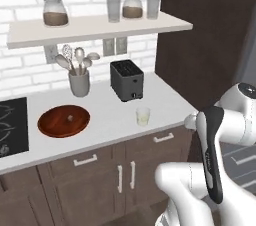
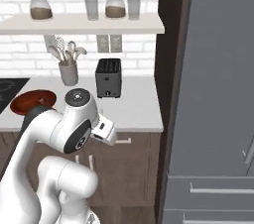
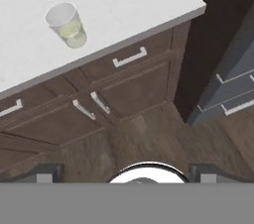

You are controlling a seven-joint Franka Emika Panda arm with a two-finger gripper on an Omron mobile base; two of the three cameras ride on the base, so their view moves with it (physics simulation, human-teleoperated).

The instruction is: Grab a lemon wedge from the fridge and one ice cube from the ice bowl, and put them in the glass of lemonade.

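The glass of lemonade (image 1: 143, 116) stands near the counter's front edge, in front of the toaster; the hand view has this glass (image 3: 66, 25) at its upper left. The ice bowl (image 1: 64, 121), round and reddish-brown, lies left of it, with a tiny pale ice cube (image 1: 70, 117) in the middle. The grey fridge (image 2: 218, 94) fills the right side, doors shut, and the lemon wedge is hidden. My gripper (image 3: 127, 174) hangs open over the floor in front of the cabinets, its fingertips (image 3: 47, 173) far apart with nothing between them.
A dark toaster (image 1: 126, 80) and a grey utensil cup (image 1: 79, 83) stand at the back of the counter (image 1: 105, 120). A shelf (image 1: 95, 29) above carries jars and tall glasses. A black cooktop (image 1: 11, 125) lies far left. The fridge drawers (image 3: 237, 91) have bar handles.
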